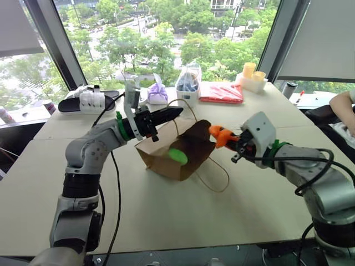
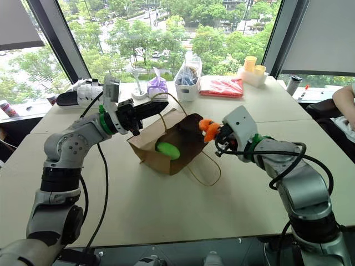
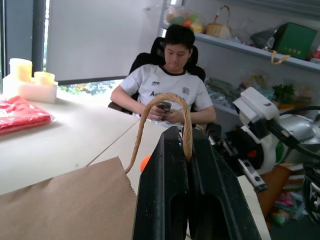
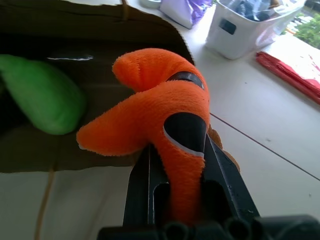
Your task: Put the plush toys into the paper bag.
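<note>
Big windows with green trees stand behind a pale table (image 1: 166, 221). On it the brown paper bag (image 1: 166, 158) lies tipped on its side, mouth open to the right. The left gripper (image 1: 166, 114) is pinched tight on one thin rope handle (image 3: 165, 100), lifting the mouth. The round green toy (image 1: 178, 155) is already inside. The right gripper (image 1: 239, 143) squeezes the fuzzy orange toy (image 1: 221, 134) just at the bag's mouth. The paper is thin and floppy, so the toy could bump the edge, fold it shut, or tumble out onto the table.
</note>
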